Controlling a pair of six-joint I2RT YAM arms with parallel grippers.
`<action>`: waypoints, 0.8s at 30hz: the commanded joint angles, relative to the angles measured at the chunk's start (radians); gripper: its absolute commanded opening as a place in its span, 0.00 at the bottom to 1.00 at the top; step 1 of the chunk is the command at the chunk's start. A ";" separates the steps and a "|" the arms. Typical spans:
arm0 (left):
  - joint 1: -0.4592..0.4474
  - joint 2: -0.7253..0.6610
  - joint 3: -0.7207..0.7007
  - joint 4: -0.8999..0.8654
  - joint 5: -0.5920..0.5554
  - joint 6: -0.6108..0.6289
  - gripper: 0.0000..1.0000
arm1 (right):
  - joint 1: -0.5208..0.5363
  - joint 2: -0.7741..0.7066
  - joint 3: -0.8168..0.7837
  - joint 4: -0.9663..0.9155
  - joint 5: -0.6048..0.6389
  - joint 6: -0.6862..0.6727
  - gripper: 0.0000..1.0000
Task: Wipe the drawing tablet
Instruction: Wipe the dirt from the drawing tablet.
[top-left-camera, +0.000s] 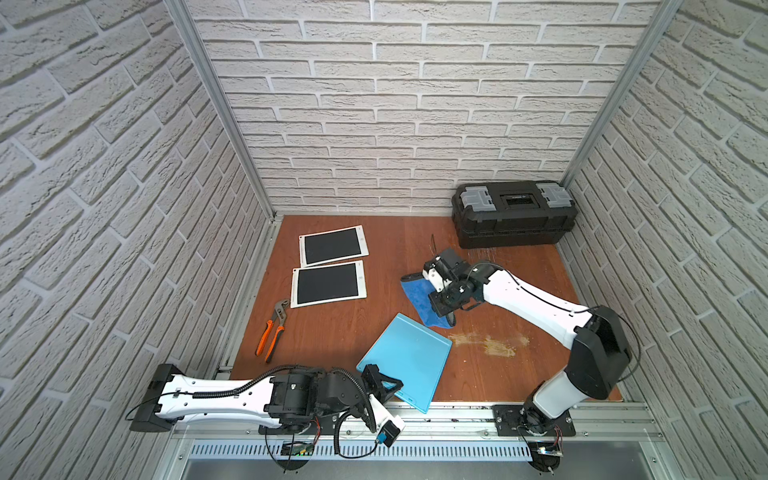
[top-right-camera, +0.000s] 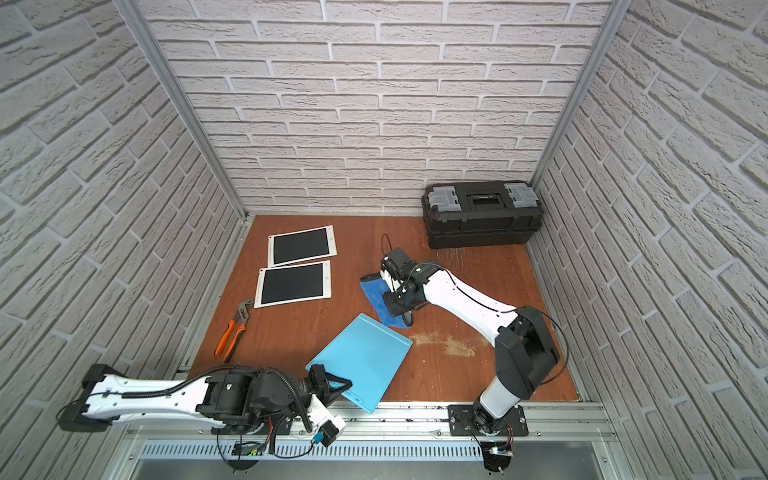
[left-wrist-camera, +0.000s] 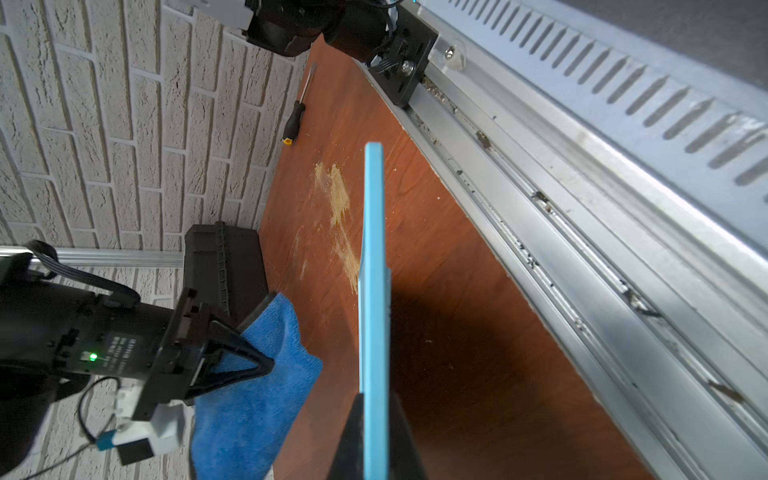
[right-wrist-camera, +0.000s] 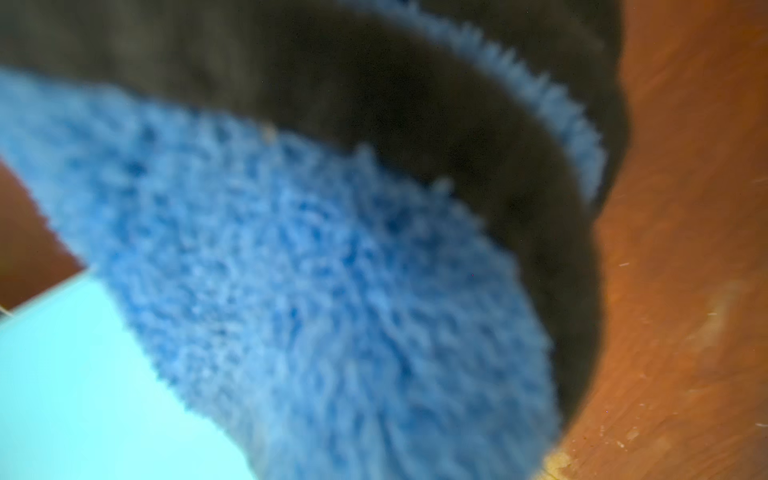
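A light-blue drawing tablet (top-left-camera: 409, 357) (top-right-camera: 365, 359) is tilted over the front of the wooden table, its near corner raised. My left gripper (top-left-camera: 388, 387) (top-right-camera: 337, 386) (left-wrist-camera: 374, 401) is shut on that corner, and the left wrist view shows the tablet (left-wrist-camera: 374, 270) edge-on between the fingers. A blue microfibre cloth (top-left-camera: 419, 301) (top-right-camera: 376, 299) (left-wrist-camera: 257, 399) (right-wrist-camera: 311, 291) hangs from my right gripper (top-left-camera: 437, 306) (top-right-camera: 392, 305), which is shut on it just beyond the tablet's far corner. The cloth's lower end reaches that corner (right-wrist-camera: 62, 395). The cloth hides the right fingertips.
Two white-framed tablets with dark screens (top-left-camera: 332, 245) (top-left-camera: 328, 284) lie at the back left. Orange-handled pliers (top-left-camera: 272, 328) lie nearer the left wall. A black toolbox (top-left-camera: 513, 214) fills the back right corner. A screwdriver (left-wrist-camera: 297, 120) lies by the right wall. A scuffed patch (top-left-camera: 486, 344) marks the wood.
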 joint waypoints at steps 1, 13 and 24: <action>-0.022 -0.013 0.017 -0.060 -0.019 0.028 0.00 | 0.015 0.029 -0.003 -0.064 0.076 -0.006 0.02; -0.012 0.028 0.012 -0.058 0.000 0.009 0.00 | 0.230 0.211 0.141 -0.149 -0.211 -0.080 0.02; -0.004 0.009 0.009 -0.053 -0.006 0.009 0.00 | 0.498 -0.024 0.048 -0.078 -0.780 -0.083 0.02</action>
